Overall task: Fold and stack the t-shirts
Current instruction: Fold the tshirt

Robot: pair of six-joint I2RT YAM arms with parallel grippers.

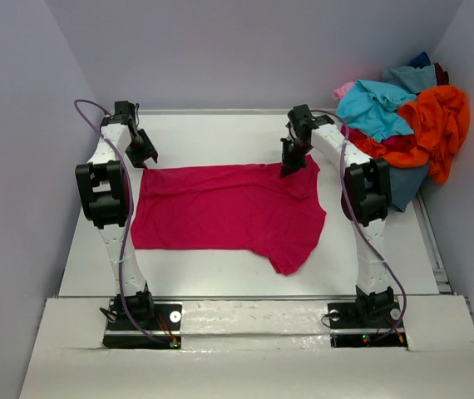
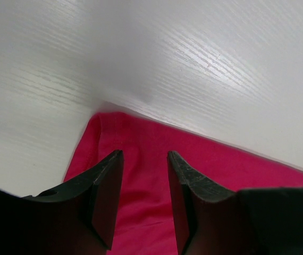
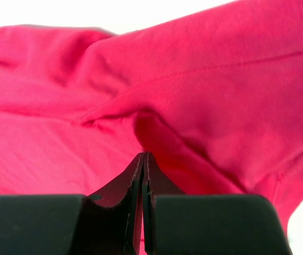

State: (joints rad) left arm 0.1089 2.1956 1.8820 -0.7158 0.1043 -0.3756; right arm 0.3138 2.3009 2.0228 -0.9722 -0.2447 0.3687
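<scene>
Top view: shirt (image 1: 220,216) lies spread on the table (image 1: 220,133). Right gripper (image 3: 142,155) pinches its far edge — probably to begin folding; left gripper (image 2: 145,158) hangs released over the other corner.

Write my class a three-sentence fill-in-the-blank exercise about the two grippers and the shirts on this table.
1. The right gripper is ____ on the crimson shirt at its far edge.
2. The left gripper, above that shirt's corner, has its jaws ____.
3. The pile of loose shirts sits at the far ____ corner of the table.
Missing words: shut; open; right.
</scene>
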